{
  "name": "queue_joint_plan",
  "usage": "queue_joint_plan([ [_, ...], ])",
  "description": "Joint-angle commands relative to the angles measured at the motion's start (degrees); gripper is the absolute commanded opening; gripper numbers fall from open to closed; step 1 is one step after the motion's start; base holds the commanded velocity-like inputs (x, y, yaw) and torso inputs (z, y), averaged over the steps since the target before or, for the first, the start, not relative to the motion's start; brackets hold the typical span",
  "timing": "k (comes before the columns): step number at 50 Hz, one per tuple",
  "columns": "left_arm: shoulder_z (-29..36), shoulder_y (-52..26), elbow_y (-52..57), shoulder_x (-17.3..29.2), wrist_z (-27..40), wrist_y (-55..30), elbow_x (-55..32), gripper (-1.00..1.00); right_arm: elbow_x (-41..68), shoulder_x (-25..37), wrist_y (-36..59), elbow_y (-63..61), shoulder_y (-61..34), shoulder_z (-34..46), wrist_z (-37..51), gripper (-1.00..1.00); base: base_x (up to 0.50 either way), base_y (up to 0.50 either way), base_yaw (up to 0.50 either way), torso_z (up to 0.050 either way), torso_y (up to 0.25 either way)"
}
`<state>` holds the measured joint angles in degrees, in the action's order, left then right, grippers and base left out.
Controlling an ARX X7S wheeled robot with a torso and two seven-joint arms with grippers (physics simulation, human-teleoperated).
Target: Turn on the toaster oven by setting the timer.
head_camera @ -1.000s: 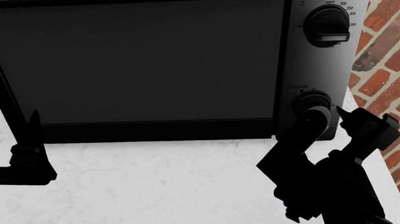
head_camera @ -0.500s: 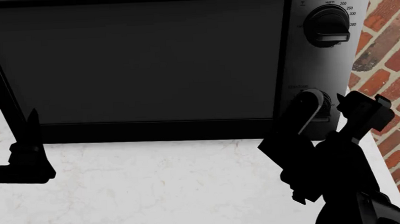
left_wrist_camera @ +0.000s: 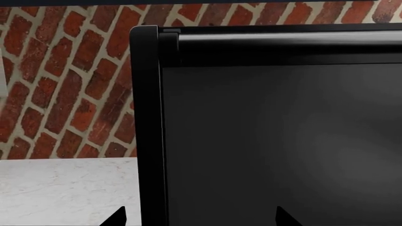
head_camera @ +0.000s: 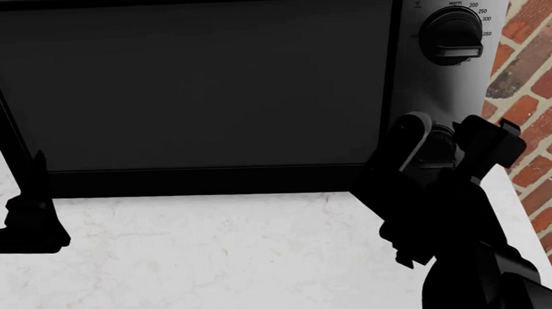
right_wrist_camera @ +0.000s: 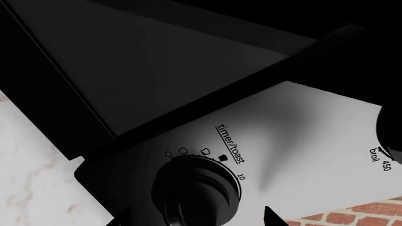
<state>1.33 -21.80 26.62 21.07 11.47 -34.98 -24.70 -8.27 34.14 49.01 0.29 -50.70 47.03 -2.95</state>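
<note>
Mostly black, the toaster oven (head_camera: 198, 88) fills the upper part of the head view, its wide dark glass door (head_camera: 189, 88) taking most of the front and a narrow grey control panel (head_camera: 440, 84) running down the side at 3 o'clock. On that panel the larger knob (head_camera: 451, 36), labelled "temperature" with numbers beside it, sits toward 1 o'clock; the timer (head_camera: 434, 151) sits lower, at about 4 o'clock of the oven's face, and is largely hidden in that view by the right gripper (head_camera: 448, 141).

From the right wrist view the timer (right_wrist_camera: 196, 194) shows as a round black knob under the words "timer/toast", with small toast marks and a "10" around its rim. Two dark fingertips, one of them (right_wrist_camera: 271, 216), stand on either side of the knob, so the jaws are spread wide around it; whether they touch it cannot be told.

White marbled countertop (head_camera: 215, 255) lies under the oven, and red brick wall (head_camera: 534, 80) shows past the panel at 3 o'clock. At 8 o'clock the left gripper (head_camera: 36, 207) hangs over the counter near the door's lower corner, clear of the oven; its jaws' spread cannot be told from the head view, though two tips, one of them (left_wrist_camera: 116, 216), appear well apart in the left wrist view, holding nothing.
</note>
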Motion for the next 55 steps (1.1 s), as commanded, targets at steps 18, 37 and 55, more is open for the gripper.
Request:
queue_joint_plan([
  [18, -0.4, 0.6, 0.5, 0.6, 0.6, 0.2, -0.6, 1.0, 0.1, -0.9, -1.3, 2.7, -0.6, 0.3, 0.0, -1.0, 0.0, 0.0, 0.0, 0.0, 0.0],
  [37, -0.1, 0.6, 0.5, 0.8, 0.8, 0.3, -0.8, 1.0, 3.6, -2.1, -0.5, -0.4, 0.3, -5.4, 1.4, -1.0, 0.0, 0.0, 0.0, 0.0, 0.001],
  [55, -0.4, 0.5, 0.3, 1.2, 0.9, 0.6, -1.1, 1.0, 10.1, -4.8, -1.1, -1.4, 1.7, -14.1, 2.3, -1.0, -0.01, 0.0, 0.0, 0.0, 0.005],
])
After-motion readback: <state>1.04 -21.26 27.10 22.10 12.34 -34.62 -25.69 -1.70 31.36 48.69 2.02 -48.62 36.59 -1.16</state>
